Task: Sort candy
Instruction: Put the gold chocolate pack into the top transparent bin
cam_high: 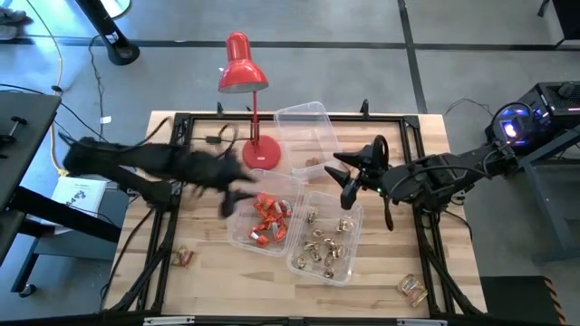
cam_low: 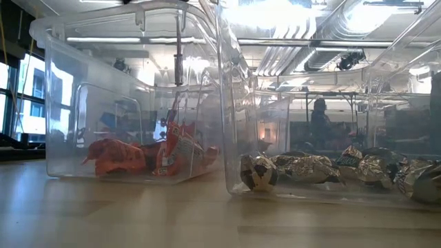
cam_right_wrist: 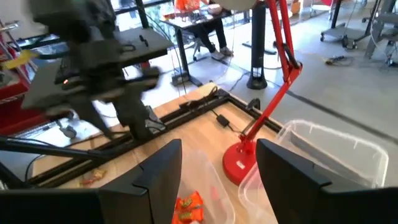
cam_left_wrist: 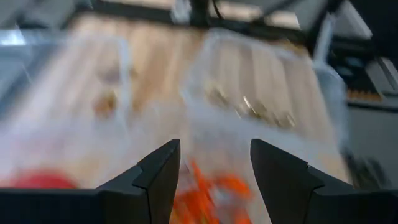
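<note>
The left gripper [cam_high: 227, 201] is moving fast, half open and empty by the tub [cam_high: 237, 232] of red-orange candy [cam_high: 269, 220], likely having dropped one, while the right gripper [cam_high: 345, 179] is waiting, equally open, over the gold candy [cam_high: 319, 243].

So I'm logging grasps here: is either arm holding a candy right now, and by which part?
Nothing is held. The left gripper and the right gripper both show open jaws with no candy between them.

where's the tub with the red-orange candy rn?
High view: the tub of red-orange candy sits mid-table, just in front of the red lamp base, with the gold-candy tub on its right.
</note>
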